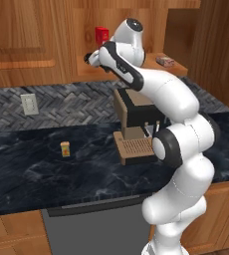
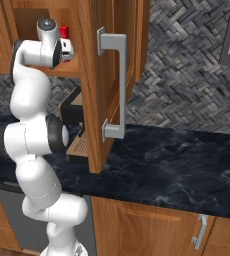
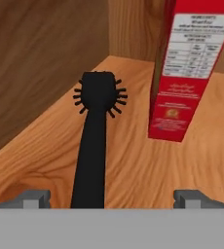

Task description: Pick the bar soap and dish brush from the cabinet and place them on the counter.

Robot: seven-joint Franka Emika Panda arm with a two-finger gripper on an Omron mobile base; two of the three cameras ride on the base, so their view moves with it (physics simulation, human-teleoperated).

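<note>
Two grey fingertips (image 3: pixel 35 198) stand spread wide apart at the mouth of the cabinet (image 1: pixel 17 35), grasping nothing, as the white arm (image 1: pixel 171 99) rises from below the counter (image 1: pixel 47 164), bends forward at its dark elbow and reaches up onto the wooden shelf (image 3: pixel 133 165). Between the parted jaws of the gripper (image 3: pixel 112 197), nearer the left one, lies the dish brush (image 3: pixel 95 131), its thin handle running toward the hand and its bristled head pointing to the back corner. Just beside it on the right stands a tall red box (image 3: pixel 184 68). Farther right along the shelf, the bar soap (image 1: pixel 165 61) lies flat. On the counter below sit a brown coffee machine (image 1: pixel 131 107) and a small orange-yellow block (image 1: pixel 65 149).
</note>
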